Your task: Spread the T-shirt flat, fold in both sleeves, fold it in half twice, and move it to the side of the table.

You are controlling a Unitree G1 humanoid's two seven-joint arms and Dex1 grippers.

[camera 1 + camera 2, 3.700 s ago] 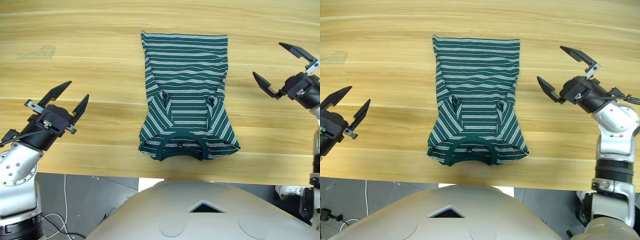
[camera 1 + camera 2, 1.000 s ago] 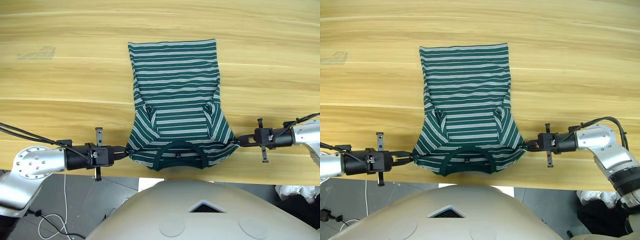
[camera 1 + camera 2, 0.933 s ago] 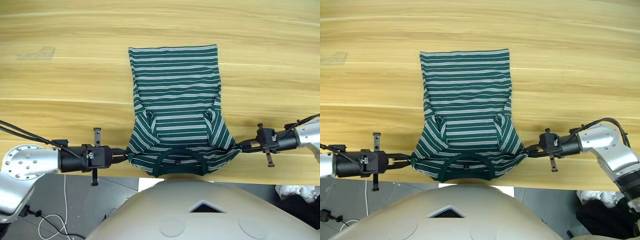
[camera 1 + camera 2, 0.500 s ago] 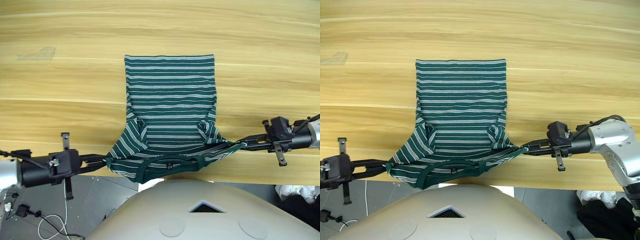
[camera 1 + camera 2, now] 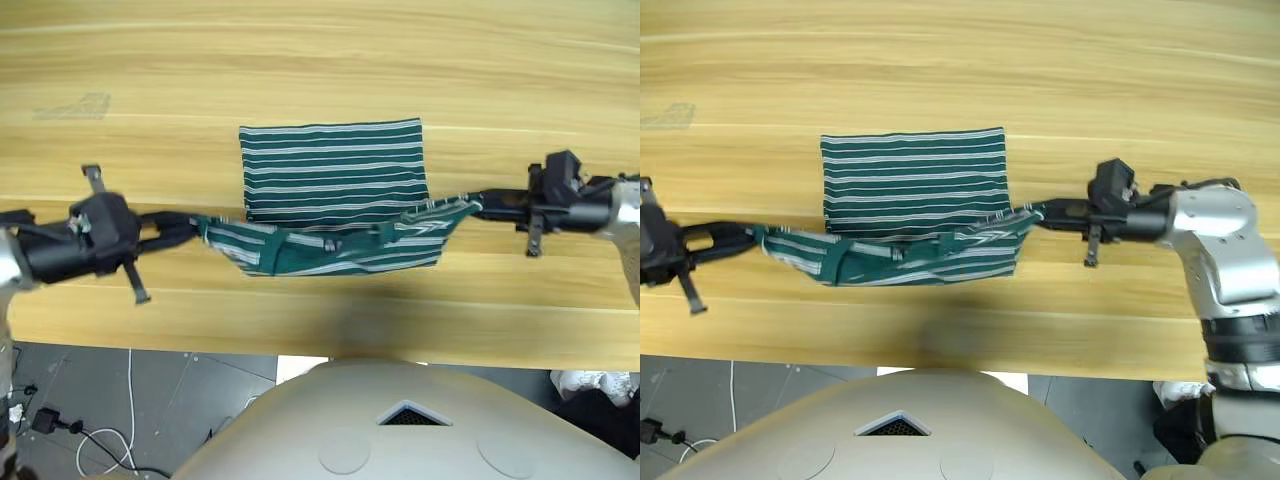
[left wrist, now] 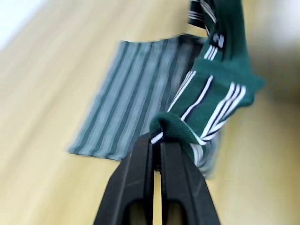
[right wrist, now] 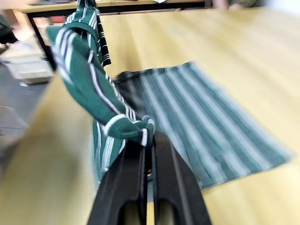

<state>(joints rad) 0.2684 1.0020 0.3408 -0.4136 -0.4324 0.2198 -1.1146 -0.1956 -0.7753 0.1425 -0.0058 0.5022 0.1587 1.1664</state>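
Observation:
A dark green T-shirt (image 5: 335, 175) with white stripes lies on the wooden table (image 5: 320, 60), its sleeves folded in. Its collar end (image 5: 330, 248) is lifted off the table and stretched taut above the lower half. My left gripper (image 5: 195, 226) is shut on the shirt's left shoulder corner (image 6: 171, 129). My right gripper (image 5: 472, 205) is shut on the right shoulder corner (image 7: 129, 126). The hem half (image 5: 912, 180) rests flat on the wood beyond the raised part.
The table's near edge (image 5: 300, 350) runs just in front of the lifted cloth, with dark floor and cables (image 5: 90, 430) below at the left. Bare wood stretches beyond the shirt and to both sides.
Both grippers have risen from the table's near edge and carried the collar end up and away from me, over the shirt's lower half. The hem has slid a little toward me.

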